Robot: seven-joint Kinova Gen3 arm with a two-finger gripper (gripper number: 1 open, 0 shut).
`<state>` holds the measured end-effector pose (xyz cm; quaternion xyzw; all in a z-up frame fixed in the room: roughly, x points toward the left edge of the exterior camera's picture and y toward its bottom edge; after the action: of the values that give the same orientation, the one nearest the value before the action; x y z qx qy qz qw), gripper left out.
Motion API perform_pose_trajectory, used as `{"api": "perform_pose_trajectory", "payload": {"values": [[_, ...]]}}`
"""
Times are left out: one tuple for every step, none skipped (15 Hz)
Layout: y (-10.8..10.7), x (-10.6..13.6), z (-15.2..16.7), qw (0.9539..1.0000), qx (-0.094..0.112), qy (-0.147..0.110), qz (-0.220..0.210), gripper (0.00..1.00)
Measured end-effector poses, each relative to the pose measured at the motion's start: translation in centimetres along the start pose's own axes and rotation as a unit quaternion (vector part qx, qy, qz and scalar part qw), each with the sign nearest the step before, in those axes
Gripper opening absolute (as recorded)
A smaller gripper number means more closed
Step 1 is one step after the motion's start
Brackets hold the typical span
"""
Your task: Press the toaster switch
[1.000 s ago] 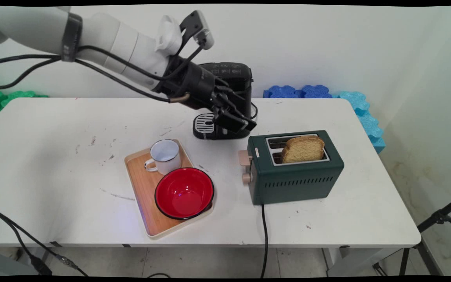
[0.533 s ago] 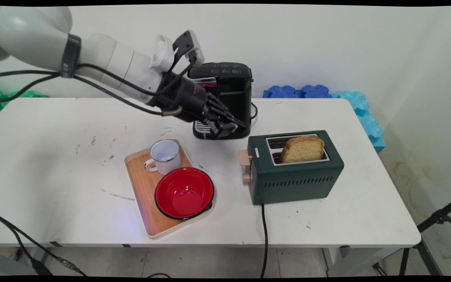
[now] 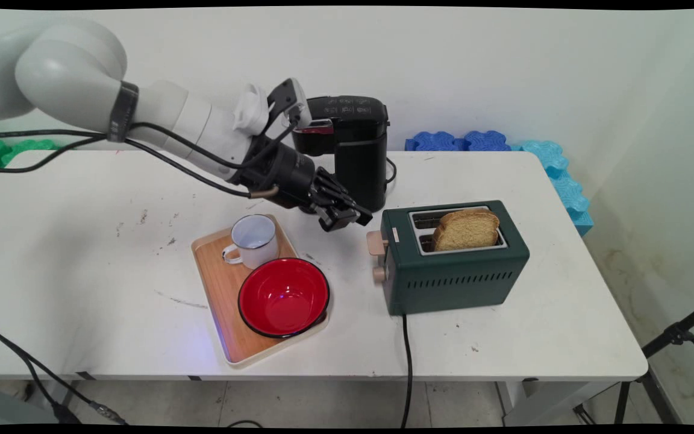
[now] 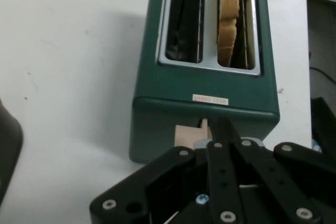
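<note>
Gripper sits low over the table, just left of the green toaster, close to its left end face. Fingers look pressed together with nothing between them; hand view shows them converging to a point right at the beige lever. That lever sits on the toaster's left end, with a small round knob just below it. So the lever lies right and slightly near of the fingertips, almost touching; contact can't be confirmed. Toaster's long axis runs left-right, slots on top, one bread slice standing in the near slot, far slot empty. Black coffee machine stands behind the hand. Wooden tray with white mug and red bowl lies left-near of the gripper, apart from it.
</note>
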<state>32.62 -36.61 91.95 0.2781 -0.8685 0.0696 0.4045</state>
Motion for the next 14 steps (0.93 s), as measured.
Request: {"api": "perform_pose_trajectory", "payload": {"values": [[-0.1, -0.1, 0.2, 1.0, -0.002, 0.0, 0.0, 0.0], [-0.1, -0.3, 0.3, 1.0, -0.006, -0.001, 0.001, 0.0], [-0.2, -0.4, 0.5, 1.0, -0.009, -0.003, 0.002, 0.0], [-0.3, -0.6, 0.7, 0.9999, -0.012, -0.005, 0.004, 0.0], [-0.3, -0.8, 0.8, 0.9999, -0.013, -0.006, 0.005, 0.0], [-0.4, -1.0, 1.0, 0.9998, -0.016, -0.007, 0.007, 0.0], [-0.4, -1.2, 1.3, 0.9998, -0.018, -0.008, 0.009, 0.0], [-0.5, -1.4, 1.5, 0.9997, -0.02, -0.009, 0.011, 0.0], [-0.6, -1.6, 1.8, 0.9997, -0.021, -0.009, 0.012, 0.0], [-0.6, -1.6, 1.9, 0.9997, -0.021, -0.009, 0.013, 0.0], [-0.7, -1.7, 2.1, 0.9997, -0.021, -0.008, 0.013, 0.0], [-0.8, -1.8, 2.3, 0.9996, -0.021, -0.008, 0.014, 0.0], [-0.9, -1.8, 2.6, 0.9996, -0.022, -0.007, 0.015, 0.0], [-0.9, -1.9, 2.8, 0.9996, -0.022, -0.006, 0.016, 0.0]]}}
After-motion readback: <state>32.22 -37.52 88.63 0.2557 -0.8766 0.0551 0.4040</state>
